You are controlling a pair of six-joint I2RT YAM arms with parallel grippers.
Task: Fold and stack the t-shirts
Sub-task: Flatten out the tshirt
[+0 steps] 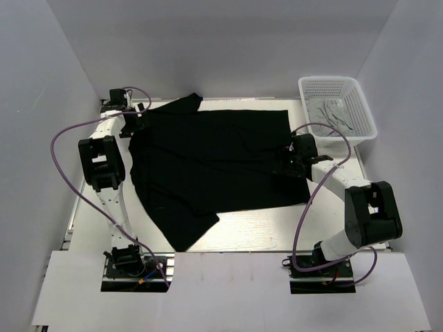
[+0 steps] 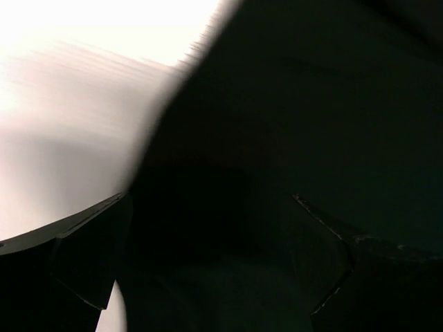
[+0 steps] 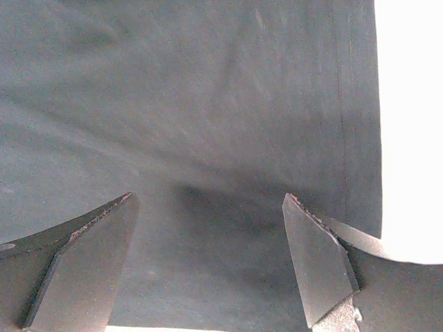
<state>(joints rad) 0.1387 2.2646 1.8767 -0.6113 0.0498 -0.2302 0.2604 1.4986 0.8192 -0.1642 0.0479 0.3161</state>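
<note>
One black t-shirt (image 1: 214,162), one basket (image 1: 322,86)

I'm getting soft, even light overhead. The left wrist view is streaking with blur, the black t-shirt (image 2: 311,104) swallowing detail, the worktop (image 2: 55,83) glaring white.

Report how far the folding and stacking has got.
Done: the black t-shirt lies spread flat on the table, unfolded. In hand: the left pincer is at its far left edge and the right pincer over its right hem, both open, gripping nothing. Left: every fold, then the stack; grey cloth, likely the second shirt, lies in the white basket.
</note>
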